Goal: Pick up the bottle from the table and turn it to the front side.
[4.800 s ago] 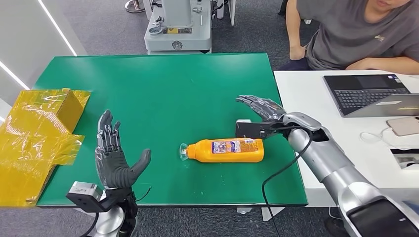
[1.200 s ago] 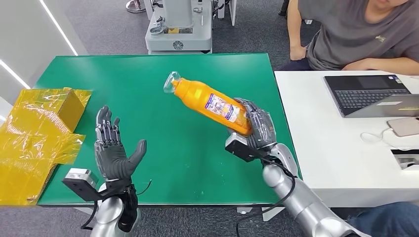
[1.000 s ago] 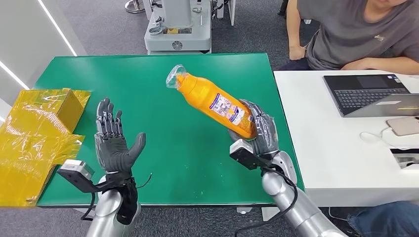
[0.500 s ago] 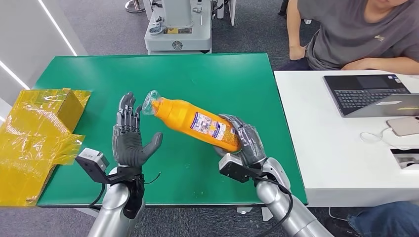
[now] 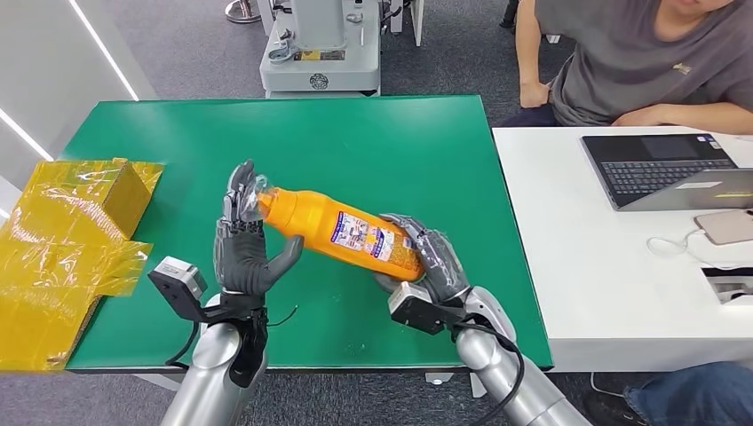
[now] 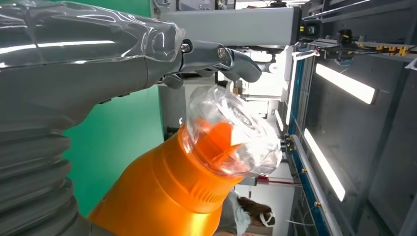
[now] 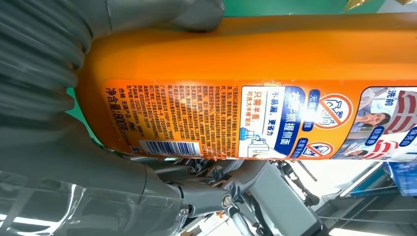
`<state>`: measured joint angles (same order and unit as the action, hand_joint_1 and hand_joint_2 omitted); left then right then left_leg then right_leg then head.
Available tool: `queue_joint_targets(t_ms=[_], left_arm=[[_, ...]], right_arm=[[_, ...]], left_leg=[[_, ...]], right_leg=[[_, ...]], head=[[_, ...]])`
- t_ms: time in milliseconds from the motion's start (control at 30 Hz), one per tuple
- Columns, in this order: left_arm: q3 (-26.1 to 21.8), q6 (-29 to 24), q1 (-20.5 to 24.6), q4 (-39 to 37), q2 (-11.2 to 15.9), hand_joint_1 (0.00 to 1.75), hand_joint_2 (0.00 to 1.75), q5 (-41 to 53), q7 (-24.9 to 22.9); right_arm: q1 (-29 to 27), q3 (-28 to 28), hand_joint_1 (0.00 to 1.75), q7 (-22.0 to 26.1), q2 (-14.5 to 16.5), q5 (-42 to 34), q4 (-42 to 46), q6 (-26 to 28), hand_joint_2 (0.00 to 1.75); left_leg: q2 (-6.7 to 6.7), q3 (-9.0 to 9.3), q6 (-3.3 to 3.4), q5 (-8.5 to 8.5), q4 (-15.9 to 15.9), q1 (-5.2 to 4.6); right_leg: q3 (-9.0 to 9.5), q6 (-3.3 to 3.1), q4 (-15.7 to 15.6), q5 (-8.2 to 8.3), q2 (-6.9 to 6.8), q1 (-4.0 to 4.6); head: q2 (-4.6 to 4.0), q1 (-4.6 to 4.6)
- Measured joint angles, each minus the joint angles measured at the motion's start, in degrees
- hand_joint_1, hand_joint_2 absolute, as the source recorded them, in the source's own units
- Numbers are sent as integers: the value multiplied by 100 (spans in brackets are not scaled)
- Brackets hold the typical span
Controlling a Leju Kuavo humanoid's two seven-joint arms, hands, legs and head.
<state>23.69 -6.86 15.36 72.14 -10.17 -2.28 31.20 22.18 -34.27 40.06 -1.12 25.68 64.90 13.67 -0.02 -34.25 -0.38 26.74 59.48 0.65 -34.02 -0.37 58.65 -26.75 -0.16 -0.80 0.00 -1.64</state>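
Above the green table (image 5: 400,133) at frame centre, our right hand (image 5: 426,262) clamps the orange bottle (image 5: 342,232); our left hand (image 5: 241,248), fingers apart, touches its clear-capped neck

Bright, even overhead light; sharp views, faint glare.

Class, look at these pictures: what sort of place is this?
Probably a robotics lab or test office: a green table as a work surface, a grey machine base on the floor behind, and a person beside a laptop.
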Motion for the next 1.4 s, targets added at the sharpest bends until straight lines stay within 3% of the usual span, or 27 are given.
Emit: queue_joint_targets(t_ms=[400,633,800,1200,1400], left_arm=[[-7,-9,83,-148,-39,0,175,-4,4],[-9,-32,80,-178,-39,0,175,4,16],[-9,-33,78,-183,-39,0,175,15,16],[-9,-29,78,-217,-48,0,175,74,5],[-9,-28,80,-249,-65,0,175,75,-1]], right_arm=[[295,-85,175,-144,144,-20,-689,-730,175],[399,-94,175,-107,198,24,-1154,-873,175],[462,-95,175,-60,248,61,-1332,-814,175],[397,-99,175,2,333,-197,-1008,-4,175],[354,-162,175,1,353,-299,-692,-60,175]], left_leg=[[0,-1,-1,-1,-1,0],[-1,-3,-1,-1,-1,0],[-1,-3,-1,-1,-1,0],[0,-2,-1,-1,-1,0],[0,-2,-1,-1,-1,0]], right_leg=[[1,0,1,0,0,0],[0,-1,0,0,-1,0],[0,-1,1,0,-1,0],[-1,-1,0,0,-1,0],[-1,-1,0,0,0,0]], head=[[0,1],[0,0],[0,0],[0,1],[0,0]])
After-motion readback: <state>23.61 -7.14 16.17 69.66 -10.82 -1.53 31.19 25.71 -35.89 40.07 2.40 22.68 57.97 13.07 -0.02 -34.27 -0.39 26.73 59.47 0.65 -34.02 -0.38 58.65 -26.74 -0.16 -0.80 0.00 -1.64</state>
